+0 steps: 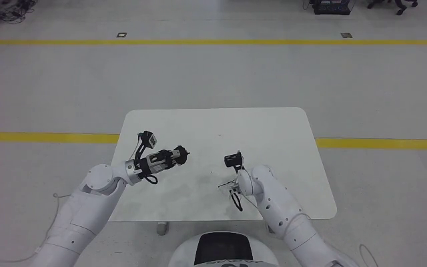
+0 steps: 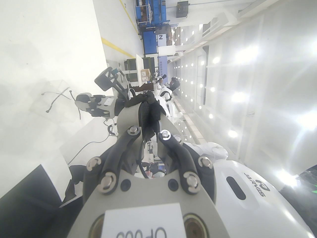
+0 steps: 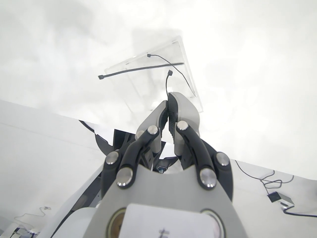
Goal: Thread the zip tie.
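White table (image 1: pixel 267 127) carries a clear tray (image 3: pixel 192 80) close to its near edge, with two loose zip ties (image 3: pixel 133 70) lying crossed inside. Right gripper (image 3: pixel 169 100) is over the tray's near side, clamped on a third zip tie (image 3: pixel 166 82) whose head end protrudes past the fingertips. Left gripper (image 1: pixel 185 154), fingers together, hangs well to the left.

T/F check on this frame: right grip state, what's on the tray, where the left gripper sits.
1. The right gripper is shut on a zip tie. True.
2. Two loose ties lie on the clear tray. True: a thick tie and a thin tie.
3. The loose ties lie parallel and apart. False: they cross each other.
4. The left gripper rests on the tray. False: it is off to the side, apart from the tray.
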